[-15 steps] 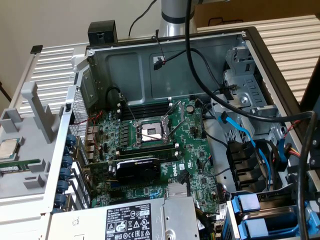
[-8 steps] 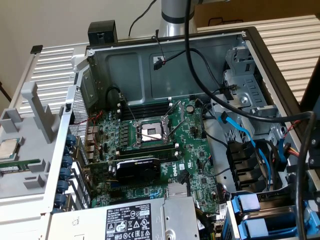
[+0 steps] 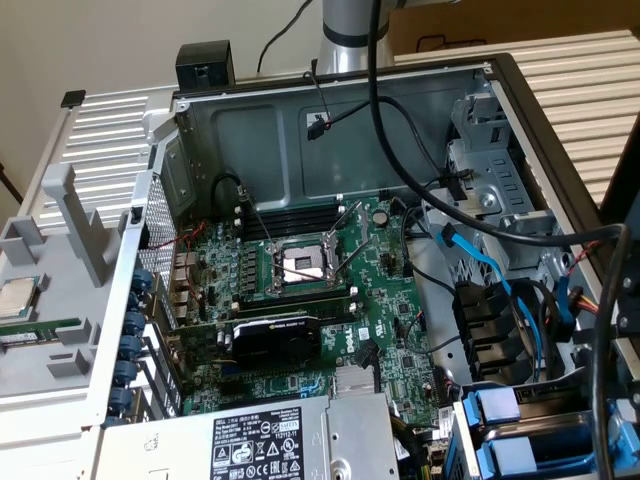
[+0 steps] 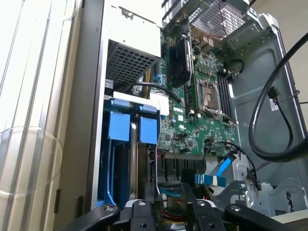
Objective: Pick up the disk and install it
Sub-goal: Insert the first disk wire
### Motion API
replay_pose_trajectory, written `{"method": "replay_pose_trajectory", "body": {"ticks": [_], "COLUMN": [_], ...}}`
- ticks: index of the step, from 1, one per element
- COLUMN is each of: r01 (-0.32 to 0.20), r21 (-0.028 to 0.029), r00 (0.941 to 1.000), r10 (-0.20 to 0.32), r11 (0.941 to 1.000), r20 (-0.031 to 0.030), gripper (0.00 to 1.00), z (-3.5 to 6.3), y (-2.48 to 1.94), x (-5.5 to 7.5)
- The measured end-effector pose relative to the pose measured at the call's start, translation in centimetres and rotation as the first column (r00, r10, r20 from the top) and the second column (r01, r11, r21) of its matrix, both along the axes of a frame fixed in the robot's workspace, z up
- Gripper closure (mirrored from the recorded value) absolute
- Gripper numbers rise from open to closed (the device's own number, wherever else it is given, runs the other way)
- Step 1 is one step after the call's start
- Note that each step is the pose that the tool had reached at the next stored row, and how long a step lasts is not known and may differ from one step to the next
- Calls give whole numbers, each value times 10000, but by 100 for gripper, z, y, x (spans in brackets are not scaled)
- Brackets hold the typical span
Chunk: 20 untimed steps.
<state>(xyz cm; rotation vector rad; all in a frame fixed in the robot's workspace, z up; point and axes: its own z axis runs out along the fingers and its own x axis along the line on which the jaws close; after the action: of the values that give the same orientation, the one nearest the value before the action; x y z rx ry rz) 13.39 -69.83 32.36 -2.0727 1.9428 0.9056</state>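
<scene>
Hand (image 4: 169, 214) linkage sits nearest, facing into the open computer case (image 4: 269, 72); its grip state cannot be determined. Disk (image 4: 119, 129), in blue carrier, stands in the drive bay (image 4: 120, 183) beside a second carrier (image 4: 149, 131).

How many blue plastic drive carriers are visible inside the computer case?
2. One blue carrier stands by the case's side wall; the second blue carrier is right beside it, toward the motherboard. Others may be hidden.

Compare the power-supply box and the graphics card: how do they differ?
The power-supply box is pale grey metal; the graphics card is black. The box is larger than the card. The box sits beside the motherboard, the card on it. Both are inside the open case.
</scene>
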Motion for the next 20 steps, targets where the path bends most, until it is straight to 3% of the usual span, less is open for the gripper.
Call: {"method": "replay_pose_trajectory", "body": {"ticks": [4,20], "r01": [1,-2], "r21": [21,36], "r00": [10000,10000], "r10": [-1,2], "r11": [10000,10000], "r20": [-6,-8], "gripper": [66,66], "z": [-2,-34], "y": [-40,-23], "x": [24,21]}}
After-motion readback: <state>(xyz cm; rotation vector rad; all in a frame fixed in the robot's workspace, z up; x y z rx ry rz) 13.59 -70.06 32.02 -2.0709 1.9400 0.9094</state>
